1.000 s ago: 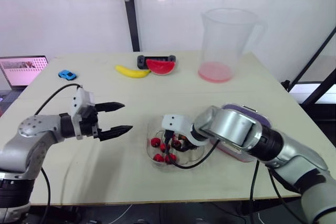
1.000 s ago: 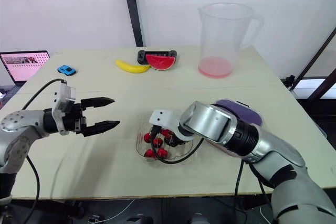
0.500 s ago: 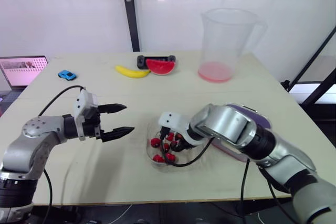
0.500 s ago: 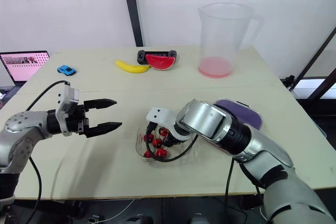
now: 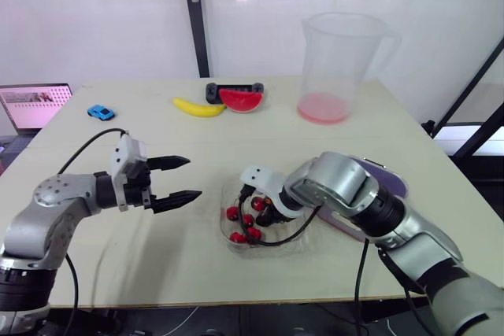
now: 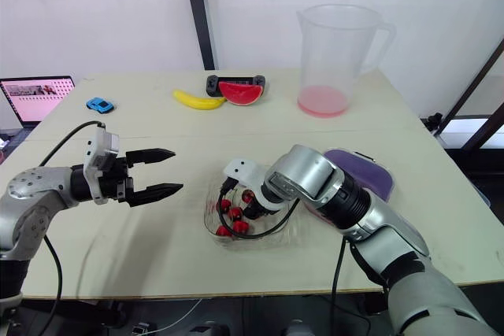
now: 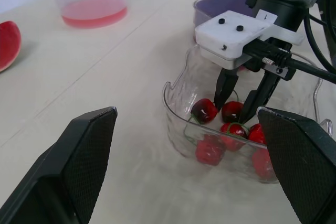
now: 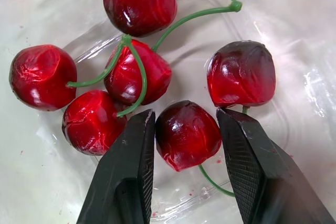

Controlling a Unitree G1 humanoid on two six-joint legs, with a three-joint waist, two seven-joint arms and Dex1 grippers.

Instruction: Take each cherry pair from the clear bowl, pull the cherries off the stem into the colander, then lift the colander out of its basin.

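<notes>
1. White panelled walls [image 5: 94,13], split by a black upright post [image 5: 194,13], close off the room behind.
2. A pale wooden table [image 5: 142,257] fills the foreground.
3. A tall clear plastic jug [image 5: 340,60] with a pink film at its bottom stands at the back, right of centre.
4. A purple plastic basin [image 6: 364,169] sits near the right edge, half hidden behind the right arm.
5. An open laptop [image 5: 31,106] shows at the left edge.
6. The clear ruffled bowl [image 7: 178,129] rests near the front, just left of the basin.
7. The left gripper [image 5: 193,177] hangs left of the bowl, fingers spread and empty.
8. The right gripper [image 7: 234,109] reaches into the bowl, fingers parted, one on each side of a dark red cherry [image 8: 187,135] among stemmed others.
9. A yellow banana [image 5: 198,107], a red watermelon slice [image 5: 240,99] and a small blue toy car [image 5: 100,112] lie at the back.
</notes>
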